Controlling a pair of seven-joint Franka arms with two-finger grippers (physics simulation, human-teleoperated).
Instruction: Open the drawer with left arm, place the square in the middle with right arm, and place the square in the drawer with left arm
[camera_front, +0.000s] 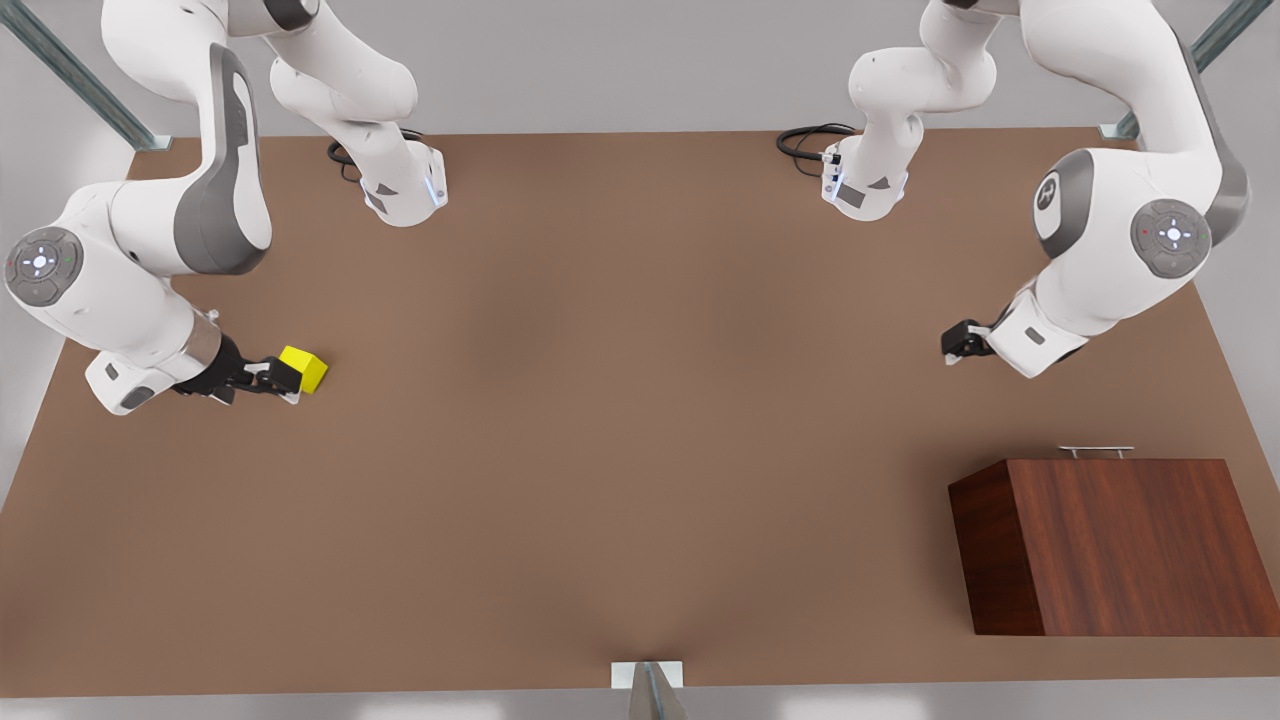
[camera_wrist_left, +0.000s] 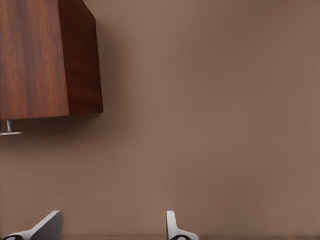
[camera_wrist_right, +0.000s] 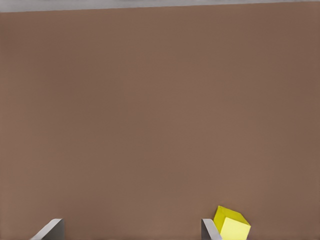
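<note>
Right gripper (camera_front: 285, 385) low beside square (camera_front: 304, 368) (jaws apart).

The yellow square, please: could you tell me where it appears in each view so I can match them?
Front view: the square lies on the table at the front view's left, just beyond the right gripper.
Left wrist view: not in it; the cabinet and table are.
Right wrist view: the square sits just outside one fingertip.
Shared landmark: the brown table.

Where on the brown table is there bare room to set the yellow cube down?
The wide brown tabletop between the small yellow cube and the dark wooden cabinet is bare. It is crowded at the right gripper by the cube, and between the left gripper and the cabinet's silver handle.
</note>
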